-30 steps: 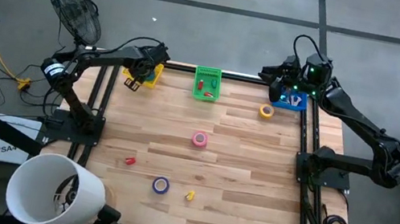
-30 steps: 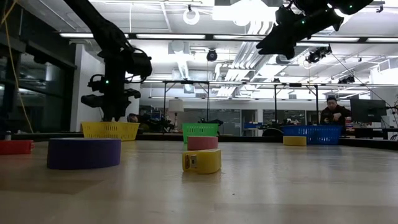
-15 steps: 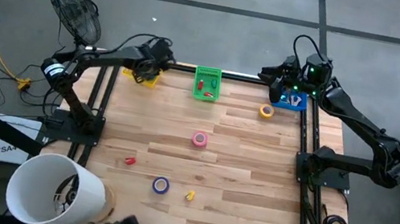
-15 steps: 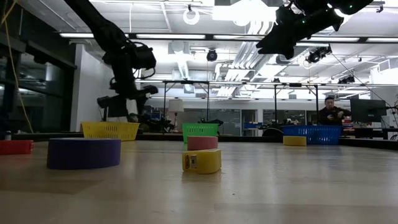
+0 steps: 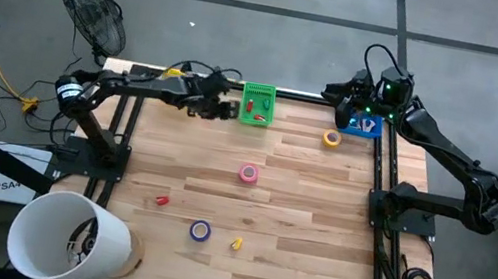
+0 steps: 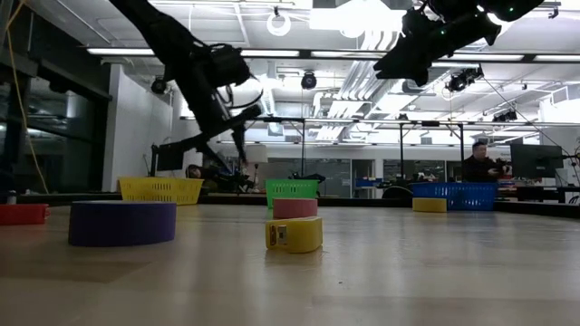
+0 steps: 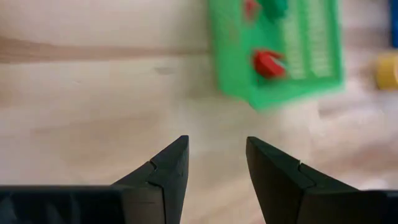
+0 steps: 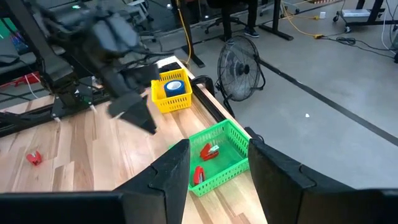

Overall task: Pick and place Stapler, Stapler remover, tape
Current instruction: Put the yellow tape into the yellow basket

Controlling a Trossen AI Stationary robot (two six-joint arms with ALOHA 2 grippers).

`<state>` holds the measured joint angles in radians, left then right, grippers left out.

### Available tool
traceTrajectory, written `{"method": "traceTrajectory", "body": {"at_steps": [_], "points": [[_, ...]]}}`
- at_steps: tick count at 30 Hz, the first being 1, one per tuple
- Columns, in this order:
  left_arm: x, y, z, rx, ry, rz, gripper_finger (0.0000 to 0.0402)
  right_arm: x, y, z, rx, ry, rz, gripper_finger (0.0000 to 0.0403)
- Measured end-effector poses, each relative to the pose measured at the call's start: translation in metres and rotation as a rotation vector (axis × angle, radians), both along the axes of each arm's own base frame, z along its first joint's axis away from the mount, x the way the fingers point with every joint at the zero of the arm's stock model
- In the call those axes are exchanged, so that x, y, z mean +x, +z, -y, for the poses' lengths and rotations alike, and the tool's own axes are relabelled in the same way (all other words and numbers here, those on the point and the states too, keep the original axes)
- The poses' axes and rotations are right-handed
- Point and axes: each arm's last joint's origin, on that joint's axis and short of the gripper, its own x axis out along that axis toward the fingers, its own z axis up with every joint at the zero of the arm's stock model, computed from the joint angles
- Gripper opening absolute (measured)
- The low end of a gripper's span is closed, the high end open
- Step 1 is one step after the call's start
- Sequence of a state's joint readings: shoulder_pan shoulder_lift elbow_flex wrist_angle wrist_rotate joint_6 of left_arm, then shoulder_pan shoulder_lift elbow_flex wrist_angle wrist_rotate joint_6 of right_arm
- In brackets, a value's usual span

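Frame centre, the pink tape roll looks light and rigid; pinch across its rim. Left gripper and right gripper: both apart, empty.

Both arms are dark, almost black, built from slim tube links with thicker round joints. The left claw has two black wedge-shaped fingers with flat inner faces and a stepped edge. The right claw has the same angular black fingers. Near the right wrist small green lights glow, and a thin black cable makes a loop above it.
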<state>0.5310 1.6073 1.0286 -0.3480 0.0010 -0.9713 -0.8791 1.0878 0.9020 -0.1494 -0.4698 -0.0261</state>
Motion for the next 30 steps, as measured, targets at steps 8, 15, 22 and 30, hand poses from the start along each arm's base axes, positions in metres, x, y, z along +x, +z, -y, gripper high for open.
{"method": "traceTrajectory", "body": {"at_steps": [8, 15, 22, 30], "points": [[0.012, 0.001, 0.021, 0.037, -0.018, -0.009, 0.0157, -0.007, -0.024, 0.000, 0.165, -0.201, -0.205, 0.0154], [0.012, 0.001, 0.021, 0.034, -0.020, -0.007, 0.0157, -0.003, -0.065, 0.004, 0.402, -0.244, -0.461, 0.0154], [0.012, 0.001, 0.021, 0.056, -0.039, -0.019, 0.0157, 0.009, -0.100, 0.006, 0.592, -0.246, -0.623, 0.0154], [0.012, 0.001, 0.021, 0.095, -0.140, -0.042, 0.0157, 0.027, -0.128, 0.006, 0.704, -0.306, -0.713, 0.0154]]}}
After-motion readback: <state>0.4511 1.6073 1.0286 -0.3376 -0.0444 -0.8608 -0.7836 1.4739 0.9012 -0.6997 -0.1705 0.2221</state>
